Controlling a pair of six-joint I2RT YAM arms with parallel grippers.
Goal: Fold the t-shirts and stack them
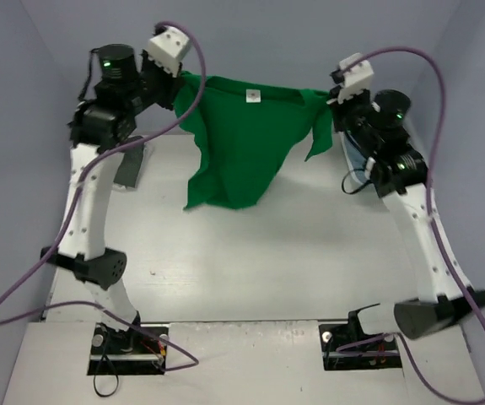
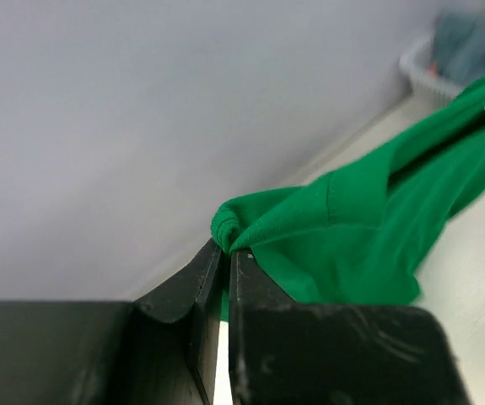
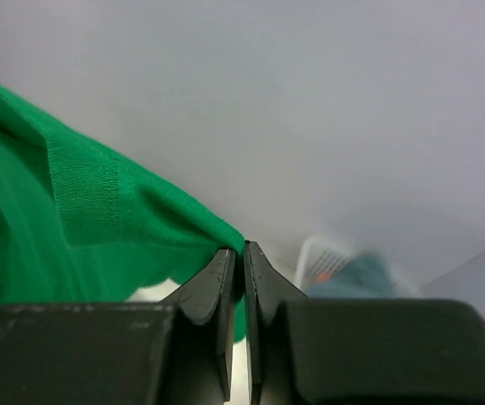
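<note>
Working between pale grey walls [image 1: 242, 34] boxing in white bench [image 1: 267, 253] on three sides.

Watching green t-shirt [image 1: 242, 143] hanging in the air over far half of bench, stretched along its top edge, with collar label facing up and lower body drooping to a blunt point. Cannot tell whether that low point is touching the surface.

Finding left pincer [image 2: 225, 253] clamped tight on a bunched shoulder corner. Finding right pincer [image 3: 242, 251] clamped on the opposite shoulder seam, with only a thin sliver of cloth between its tips. Judging the step as spreading the shirt ahead of laying it flat, with no fold made yet.

Flagging risks:
- Losing the shallow right-hand grip if pulling any wider.
- Rucking the hem under itself if lowering straight down without drawing cloth toward near edge.
- Landing crooked, given fuller, lower droop under left pincer.

Moving outward:
- Spotting white lattice basket [image 3: 322, 257] holding teal-blue t-shirt [image 3: 360, 274], close by right arm [image 1: 419, 219] at bench's right edge.
- Spotting dark flat item [image 1: 131, 164] beside left arm [image 1: 86, 211], too unclear for naming.

Advising against pushing farther back, both pincers sitting near the rear wall. Reading near half of bench as the open room for laying down.
</note>
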